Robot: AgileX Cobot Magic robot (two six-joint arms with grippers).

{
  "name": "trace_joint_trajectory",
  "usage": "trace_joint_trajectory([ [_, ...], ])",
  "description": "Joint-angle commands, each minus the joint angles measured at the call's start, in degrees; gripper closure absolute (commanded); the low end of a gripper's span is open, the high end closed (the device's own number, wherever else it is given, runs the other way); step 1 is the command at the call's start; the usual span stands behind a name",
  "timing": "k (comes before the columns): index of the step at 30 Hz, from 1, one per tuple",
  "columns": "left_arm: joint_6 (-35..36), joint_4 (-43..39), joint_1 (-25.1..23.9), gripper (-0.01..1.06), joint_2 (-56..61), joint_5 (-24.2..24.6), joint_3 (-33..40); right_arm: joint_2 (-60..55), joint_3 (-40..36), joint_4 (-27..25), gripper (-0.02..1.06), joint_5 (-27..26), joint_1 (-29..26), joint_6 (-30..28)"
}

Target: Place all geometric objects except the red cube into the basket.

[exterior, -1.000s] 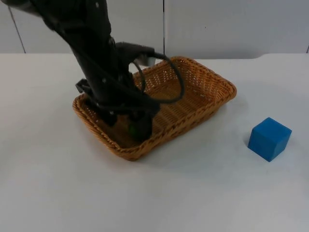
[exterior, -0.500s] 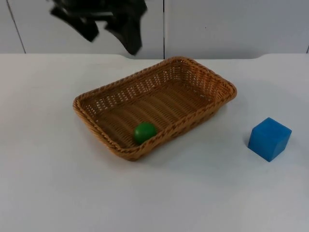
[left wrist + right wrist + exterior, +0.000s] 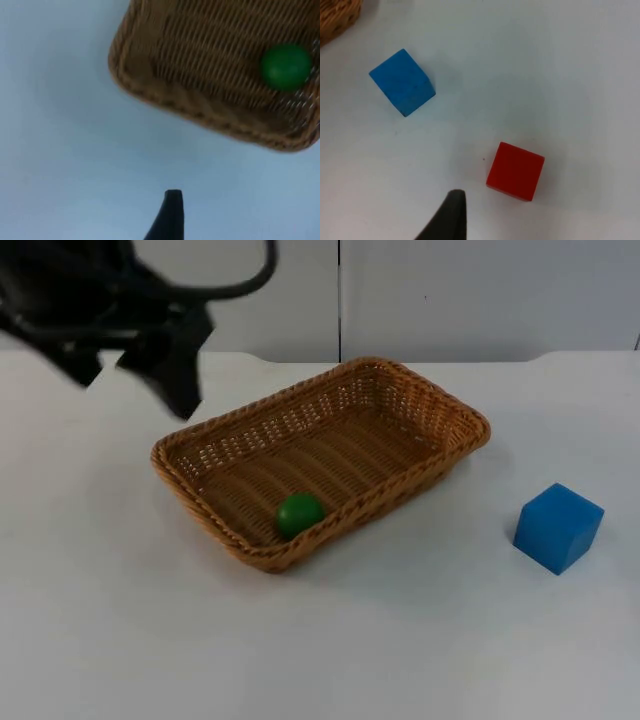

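Left arm raised at the far left above the tabletop, wrist bent downward, left pincer hanging in the air with fingers spread apart, nothing between them. Right pincer poised above the tabletop, one black fingertip seen.

Green ball lies inside the woven basket by its near rim; blue cube sits on the table, well apart; red cube nearby.

light: bright, even, overhead | shadows: soft, faint beside basket and blue cube | blur: left gripper motion-smeared; basket weave beyond its fingertip soft | glare: mild on white table
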State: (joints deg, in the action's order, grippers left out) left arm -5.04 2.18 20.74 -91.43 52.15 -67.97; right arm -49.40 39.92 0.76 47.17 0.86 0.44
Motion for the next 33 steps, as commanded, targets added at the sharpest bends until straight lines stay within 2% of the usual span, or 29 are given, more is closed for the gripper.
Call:
trace_joint_trajectory([
  [1,0.58,1.56,-2.39,0.27,1.26,-0.83,2.44,-0.08,0.28,0.35,-0.01,-0.15,-0.44,0.03],
  [3,0.04,2.34,-4.1,0.27,1.81,-1.21,4.41,-0.08,0.28,0.22,-0.01,-0.07,-0.44,0.03],
  [7,-2.14,5.34,-13.92,0.27,4.4,-2.13,12.49,-0.08,0.28,-0.25,-0.01,-0.07,-0.24,0.03],
  [8,-2.14,5.34,-13.92,0.27,4.4,-2.13,12.49,-0.08,0.28,-0.25,-0.01,-0.07,-0.24,0.03],
  [13,-2.26,6.87,-22.35,0.27,9.72,-2.96,20.06,-0.08,0.28,-1.09,-0.01,-0.07,-0.11,0.03],
  [20,-3.07,7.88,-23.53,0.26,17.3,-3.16,22.94,-0.08,0.28,-1.98,-0.01,-0.03,-0.11,-0.09],
  [22,-6.02,10.58,-23.42,0.18,20.08,-2.67,24.08,-0.08,0.28,-3.5,-0.01,0.08,-0.11,-2.33],
  [25,-9.05,12.36,-23.42,0.0,23.6,-1.04,25.56,-0.08,0.28,-6.55,-0.01,0.08,-0.11,-6.29],
  [28,-9.42,13.51,-23.42,0.0,25.97,-0.85,27.03,-0.08,0.28,-7.26,-0.01,0.21,-0.11,-7.31],
  [33,-14.37,17.76,-21.16,0.0,31.29,-2.01,29.82,-0.08,0.28,-7.65,-0.01,0.23,-0.11,-8.54],
])
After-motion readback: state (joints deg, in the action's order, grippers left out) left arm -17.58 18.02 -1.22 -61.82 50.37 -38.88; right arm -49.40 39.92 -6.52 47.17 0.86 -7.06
